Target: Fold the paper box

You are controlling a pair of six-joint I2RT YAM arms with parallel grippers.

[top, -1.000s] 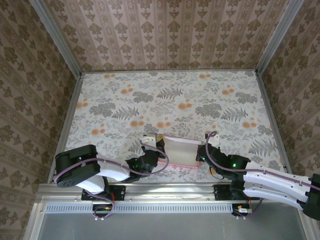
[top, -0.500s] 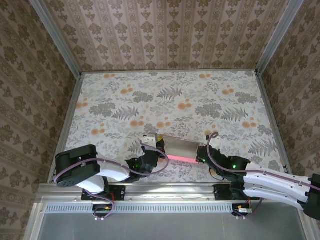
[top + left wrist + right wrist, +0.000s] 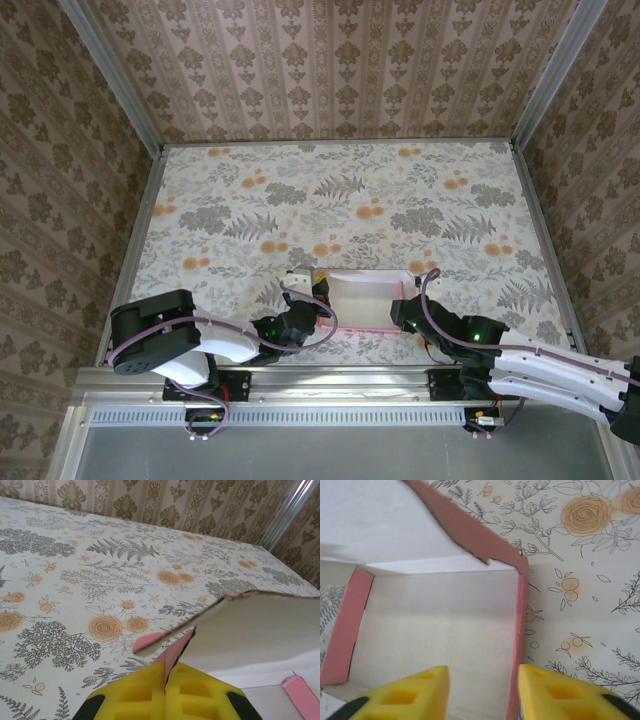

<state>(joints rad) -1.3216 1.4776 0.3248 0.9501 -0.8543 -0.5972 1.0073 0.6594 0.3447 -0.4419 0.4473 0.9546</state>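
Left wall of the paper box (image 3: pixel 362 300) probably hidden behind the left claw (image 3: pixel 316 296), top view.

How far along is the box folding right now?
Done: the paper box stands as a shallow tray, walls up. In hand: the left gripper pinches its left wall; the right gripper is open astride the right wall. Left: the raised flap looks untucked.

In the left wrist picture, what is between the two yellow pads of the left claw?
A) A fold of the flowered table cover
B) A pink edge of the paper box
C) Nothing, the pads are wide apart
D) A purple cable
B: in the left wrist view the left claw has its pads pressed together on a thin pink edge of the paper box.
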